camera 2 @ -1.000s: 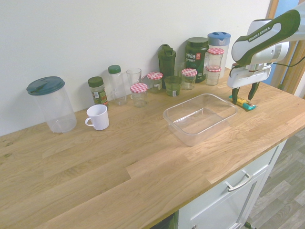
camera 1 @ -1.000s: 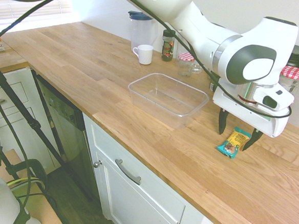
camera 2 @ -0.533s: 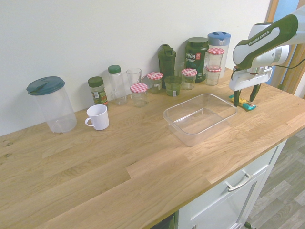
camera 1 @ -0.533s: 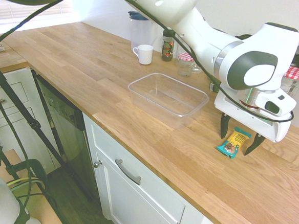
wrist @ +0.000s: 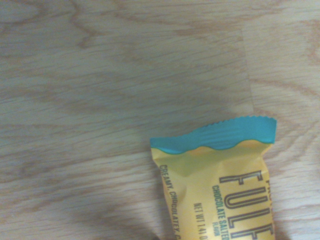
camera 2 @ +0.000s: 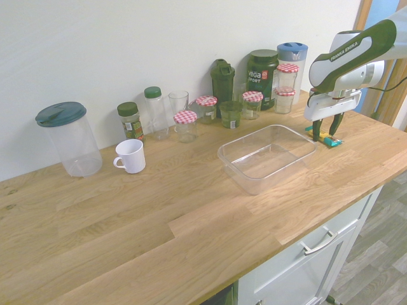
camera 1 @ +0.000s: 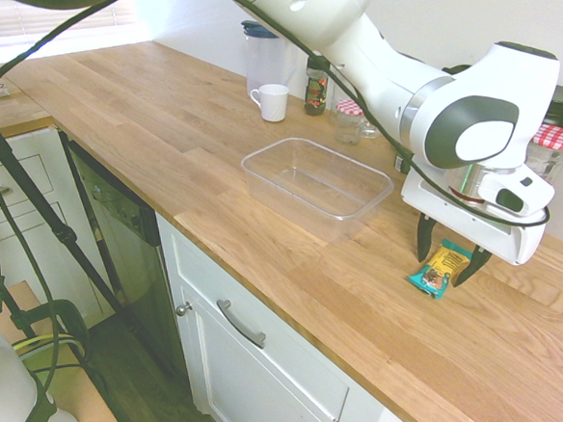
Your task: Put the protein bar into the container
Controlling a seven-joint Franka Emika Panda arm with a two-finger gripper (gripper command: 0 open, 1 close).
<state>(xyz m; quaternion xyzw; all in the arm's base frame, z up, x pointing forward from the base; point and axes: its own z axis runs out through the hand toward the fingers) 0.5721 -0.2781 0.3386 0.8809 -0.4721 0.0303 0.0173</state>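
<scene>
The gripper (camera 1: 450,264) hangs low over the wooden counter (camera 1: 160,133) with its dark fingers (camera 1: 423,237) spread apart, one on each side of the protein bar (camera 1: 438,269) – not closed on it. The bar lies flat on the wood (yellow wrapper, teal ends, dark print clear in the wrist view (wrist: 220,190)), just beside the clear container (camera 1: 316,184) – outside it, near its far end from the white mug (camera 1: 273,101)

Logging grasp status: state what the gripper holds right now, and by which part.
Nothing is held. The gripper is open, its fingers straddling the protein bar, which lies flat on the counter.
</scene>
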